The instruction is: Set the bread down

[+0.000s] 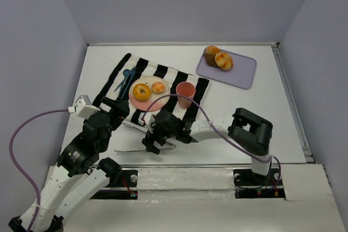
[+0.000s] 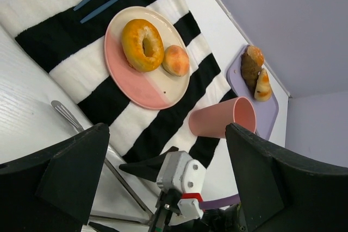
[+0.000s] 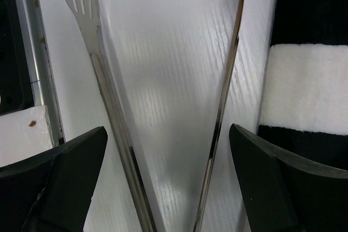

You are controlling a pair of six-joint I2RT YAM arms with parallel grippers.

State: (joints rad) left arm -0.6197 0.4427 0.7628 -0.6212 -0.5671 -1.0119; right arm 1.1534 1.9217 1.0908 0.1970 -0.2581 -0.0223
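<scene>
A bagel [image 1: 142, 92] and a small bun [image 1: 158, 87] lie on a pink plate [image 1: 149, 103] on the striped cloth; both also show in the left wrist view, the bagel [image 2: 142, 44] beside the bun [image 2: 176, 60]. More bread [image 1: 218, 58] lies on a purple tray [image 1: 239, 71] at the back right. Metal tongs [image 1: 138, 146] lie on the table near the front. My right gripper [image 1: 155, 145] is open and low over the tongs [image 3: 109, 107], its jaws either side of the two arms. My left gripper [image 1: 119, 109] is open and empty at the cloth's near-left edge.
A pink cup [image 1: 185, 94] stands on the black-and-white cloth [image 1: 168, 73] right of the plate. Blue cutlery [image 1: 126, 77] lies on the cloth left of the plate. The right arm's wrist [image 2: 182, 175] sits between my left gripper's fingers in the left wrist view.
</scene>
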